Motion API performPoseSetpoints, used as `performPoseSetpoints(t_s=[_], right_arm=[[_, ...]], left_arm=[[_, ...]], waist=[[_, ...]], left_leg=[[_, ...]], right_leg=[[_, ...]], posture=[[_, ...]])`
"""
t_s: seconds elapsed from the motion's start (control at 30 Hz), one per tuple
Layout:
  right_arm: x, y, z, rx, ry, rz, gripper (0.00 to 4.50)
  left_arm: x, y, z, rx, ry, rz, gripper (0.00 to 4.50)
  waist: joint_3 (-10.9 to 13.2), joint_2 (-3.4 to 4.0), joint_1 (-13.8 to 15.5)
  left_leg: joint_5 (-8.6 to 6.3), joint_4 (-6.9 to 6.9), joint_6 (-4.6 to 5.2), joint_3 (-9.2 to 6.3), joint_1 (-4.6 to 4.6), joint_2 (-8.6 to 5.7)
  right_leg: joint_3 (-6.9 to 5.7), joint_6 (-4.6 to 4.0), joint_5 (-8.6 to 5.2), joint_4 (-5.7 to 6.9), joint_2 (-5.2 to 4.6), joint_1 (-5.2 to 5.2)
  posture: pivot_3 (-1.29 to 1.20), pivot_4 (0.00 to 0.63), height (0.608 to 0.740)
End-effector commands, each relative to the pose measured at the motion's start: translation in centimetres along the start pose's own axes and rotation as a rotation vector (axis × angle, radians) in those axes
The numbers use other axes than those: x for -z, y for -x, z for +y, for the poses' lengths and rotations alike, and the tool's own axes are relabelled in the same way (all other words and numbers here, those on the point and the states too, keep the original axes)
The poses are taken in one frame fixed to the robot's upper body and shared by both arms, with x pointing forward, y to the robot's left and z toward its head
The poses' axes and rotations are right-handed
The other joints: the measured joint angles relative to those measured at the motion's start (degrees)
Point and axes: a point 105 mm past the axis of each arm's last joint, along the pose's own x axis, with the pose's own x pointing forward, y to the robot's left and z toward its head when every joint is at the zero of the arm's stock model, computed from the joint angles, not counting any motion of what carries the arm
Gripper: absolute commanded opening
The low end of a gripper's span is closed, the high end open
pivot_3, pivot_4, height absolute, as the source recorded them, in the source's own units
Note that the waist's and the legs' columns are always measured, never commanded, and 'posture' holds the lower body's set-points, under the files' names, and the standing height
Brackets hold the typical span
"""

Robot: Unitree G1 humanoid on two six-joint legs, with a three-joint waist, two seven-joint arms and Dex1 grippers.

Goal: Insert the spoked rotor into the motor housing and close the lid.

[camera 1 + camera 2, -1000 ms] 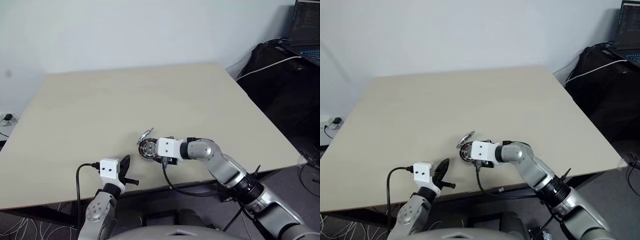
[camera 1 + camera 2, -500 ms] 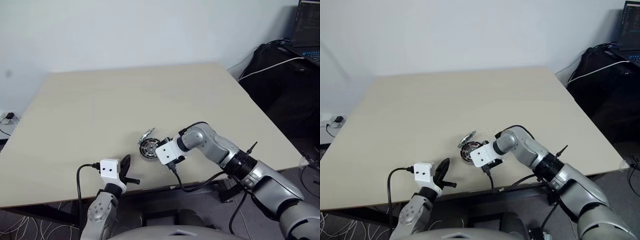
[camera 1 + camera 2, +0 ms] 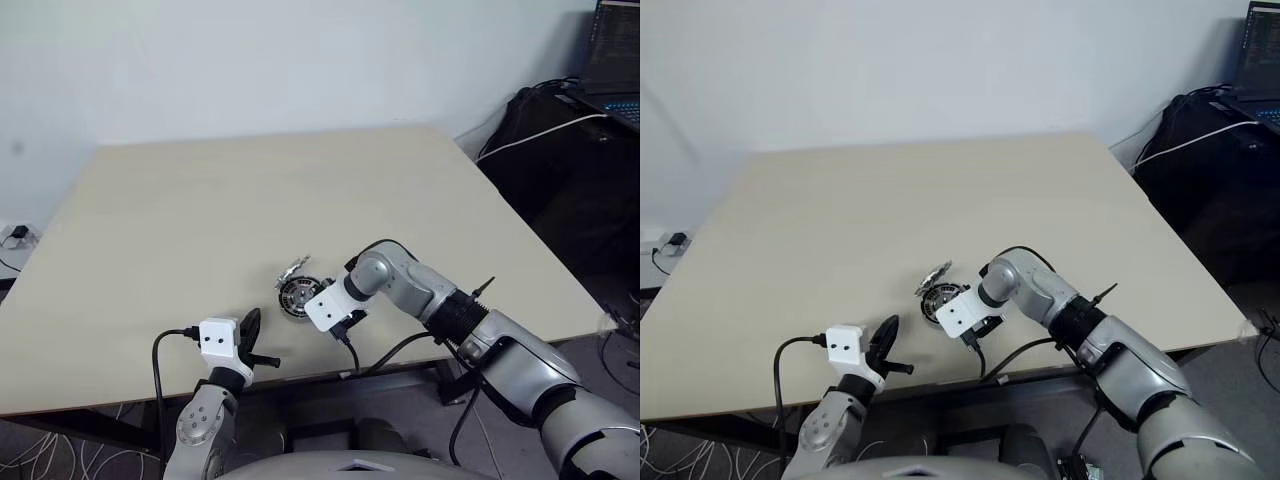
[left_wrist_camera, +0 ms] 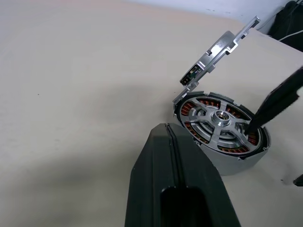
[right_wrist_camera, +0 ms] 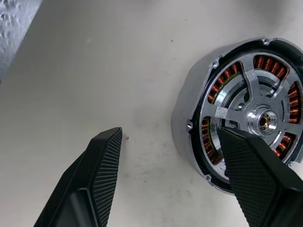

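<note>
**A:** Where are we?

**B:** I see the spoked rotor (image 4: 218, 119) already seated in the motor housing (image 5: 195, 99) near the table (image 3: 200, 200) front edge, the lid (image 4: 215, 51) standing up open. My right hand (image 5: 173, 165) hangs wide, one finger over the rotor; my left hand (image 3: 250, 338) is closed, empty.

**A:** Risk?

**B:** That finger could snag a spoke, or I'd shove the housing instead of swinging the lid.

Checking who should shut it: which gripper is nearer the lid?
Right. The right gripper is open over the motor housing below the raised lid; the left gripper sits shut, nearer the table edge.
</note>
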Motion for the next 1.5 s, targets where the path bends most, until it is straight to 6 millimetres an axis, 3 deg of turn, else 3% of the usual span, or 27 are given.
performPoseSetpoints(t_s=[0.03, 0.37, 0.47, 0.77, 1.07, 1.27, 1.5], right_arm=[[-0.1, 0.6, -1.0, 0.014, 0.024, 0.01, 3.46], [0.4, 0.2, -1.3, -0.002, 0.016, 0.03, 3.46], [0.6, 0.1, -1.3, 0.0, 0.011, 0.032, 2.88], [0.8, 0.1, -1.3, 0.022, -0.007, 0.026, 0.17], [0.2, 0.3, -1.7, 0.086, -0.095, -0.051, 0.12], [-1.9, 2.1, -2.7, 0.246, -0.315, -0.231, 0.12], [-1.6, 4.2, -1.6, 0.363, -0.736, -0.227, 0.12]], left_arm=[[-0.9, -0.1, -0.1, -0.004, 0.003, -0.046, 0.0], [-1.1, -0.1, -0.2, -0.009, 0.007, -0.059, 0.0], [-1.2, -0.2, -0.1, -0.012, 0.009, -0.062, 0.0], [-1.3, -0.3, -0.1, -0.007, 0.01, -0.065, 0.0], [-1.2, -0.5, 0.0, -0.006, 0.012, -0.063, 0.0], [-1.1, -0.6, 0.0, 0.002, 0.015, -0.058, 0.0], [-0.9, -0.9, -0.2, 0.017, 0.026, -0.052, 0.0]], waist=[[-0.01, 0.01, 0.0], [-0.12, 0.13, -0.3], [-0.19, 0.22, -0.3], [-0.32, 0.28, -0.24], [-0.34, 0.26, -0.22], [-0.33, 0.25, -0.16], [-0.32, 0.24, 0.63]], left_leg=[[0.0, 0.0, 0.0, 0.0, 0.0, 0.0], [0.01, 0.0, -0.03, 0.0, 0.11, 0.01], [0.02, 0.01, -0.03, 0.0, 0.15, 0.02], [0.02, -0.01, -0.04, -0.01, 0.15, 0.01], [0.04, 0.01, -0.07, -0.02, 0.14, 0.01], [0.04, 0.0, -0.06, -0.04, 0.02, 0.03], [0.01, 0.04, -0.04, -0.07, -0.28, -0.02]], right_leg=[[0.0, 0.0, 0.0, 0.0, 0.0, 0.0], [0.01, -0.01, 0.0, 0.07, 0.03, 0.06], [0.02, -0.02, 0.0, 0.08, 0.04, 0.09], [0.02, -0.03, -0.01, 0.08, 0.04, 0.09], [0.01, -0.02, 0.01, 0.08, 0.04, 0.1], [0.02, -0.06, 0.01, 0.08, 0.06, -0.01], [-0.01, -0.06, 0.02, 0.05, -0.05, -0.26]], posture=[[0.0, 0.0, 0.74], [0.0, 0.0, 0.74], [0.0, 0.0, 0.74], [0.0, 0.0, 0.74], [0.0, 0.0, 0.74], [0.0, 0.0, 0.74], [0.0, 0.0, 0.74]])
